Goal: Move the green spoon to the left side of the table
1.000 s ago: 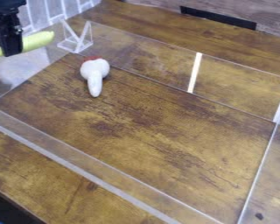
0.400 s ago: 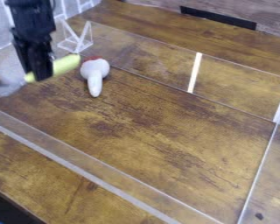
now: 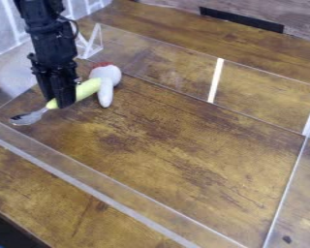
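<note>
The green spoon with a chunky yellow-green plastic handle (image 3: 88, 89) and shiny silver metal bowl (image 3: 28, 117) is at the upper-left part of the brown wooden tabletop (image 3: 184, 136), its bowl pointing toward the picture's lower left. The black robot gripper (image 3: 61, 99) has its jaws closed partway around the handle, gripping it; whether the spoon touches the wood cannot be told. Just beside the handle lies a white elongated object with a red tip (image 3: 108, 81). There are one gripper, one spoon and one white object.
</note>
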Available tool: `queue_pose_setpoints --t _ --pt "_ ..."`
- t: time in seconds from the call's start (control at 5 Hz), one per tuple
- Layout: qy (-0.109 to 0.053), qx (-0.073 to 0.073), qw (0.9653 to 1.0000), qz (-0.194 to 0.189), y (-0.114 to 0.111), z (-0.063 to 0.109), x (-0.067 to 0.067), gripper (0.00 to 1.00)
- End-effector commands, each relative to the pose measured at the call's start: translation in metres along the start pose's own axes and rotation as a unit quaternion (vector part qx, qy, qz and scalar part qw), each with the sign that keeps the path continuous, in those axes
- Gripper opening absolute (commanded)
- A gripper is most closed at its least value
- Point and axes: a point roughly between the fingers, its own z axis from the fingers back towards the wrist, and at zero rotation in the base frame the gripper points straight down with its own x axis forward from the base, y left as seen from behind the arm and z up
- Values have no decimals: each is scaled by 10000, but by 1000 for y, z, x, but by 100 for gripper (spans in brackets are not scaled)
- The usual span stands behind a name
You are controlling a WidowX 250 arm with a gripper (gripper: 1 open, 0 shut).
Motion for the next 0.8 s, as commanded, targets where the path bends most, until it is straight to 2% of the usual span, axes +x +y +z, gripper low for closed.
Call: queue_pose_setpoints --t 0.0,0.4,0.6 --pt "-261 70 9993 253 -2 14 5 0" --pt "-359 70 9976 589 17 15 2 0" --pt "-381 66 9977 550 31 15 7 0"
